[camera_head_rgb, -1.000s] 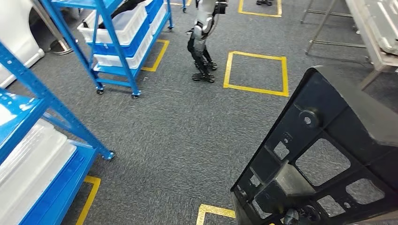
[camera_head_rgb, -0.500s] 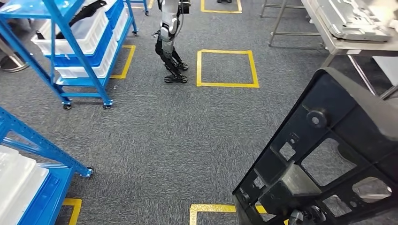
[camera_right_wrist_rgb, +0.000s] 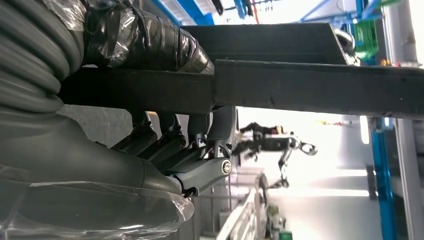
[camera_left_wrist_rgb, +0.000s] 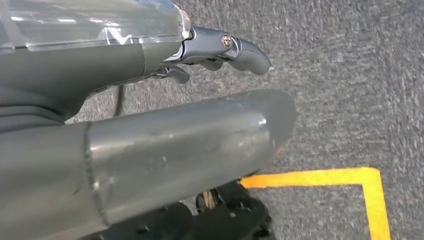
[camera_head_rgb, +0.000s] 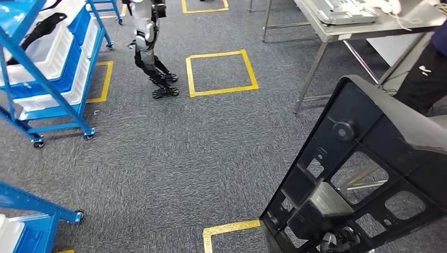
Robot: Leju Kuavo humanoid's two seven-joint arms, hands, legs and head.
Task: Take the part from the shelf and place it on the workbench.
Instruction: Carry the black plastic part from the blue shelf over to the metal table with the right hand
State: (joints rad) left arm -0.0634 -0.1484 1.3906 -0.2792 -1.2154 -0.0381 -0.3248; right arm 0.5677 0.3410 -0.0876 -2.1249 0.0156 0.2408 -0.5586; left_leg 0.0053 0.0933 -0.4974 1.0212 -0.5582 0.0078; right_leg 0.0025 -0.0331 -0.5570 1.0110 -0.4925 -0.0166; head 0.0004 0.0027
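Note:
A large black plastic part (camera_head_rgb: 369, 174) with several cut-outs stands tilted at the lower right of the head view. My right hand (camera_right_wrist_rgb: 175, 145) grips it, with dark fingers (camera_right_wrist_rgb: 150, 137) hooked under its flat edge (camera_right_wrist_rgb: 310, 85). Small metal finger parts (camera_head_rgb: 337, 241) show at the part's lower end. My left hand (camera_left_wrist_rgb: 200, 100) hangs over the grey carpet with its fingers (camera_left_wrist_rgb: 240, 47) stretched out and nothing in it. The steel workbench (camera_head_rgb: 369, 29) stands at the upper right, beyond the part.
A grey moulded piece (camera_head_rgb: 342, 10) lies on the workbench. A person in dark clothes (camera_head_rgb: 427, 74) is beside it. A blue wheeled shelf (camera_head_rgb: 47, 68) with white bins stands at the left; another robot (camera_head_rgb: 150, 47) stands near it. Yellow floor squares (camera_head_rgb: 221, 74) mark the carpet.
The camera has swung right: shelves and the other robot slid left, and the workbench came closer at the upper right. The black part stays gripped in the same spot.

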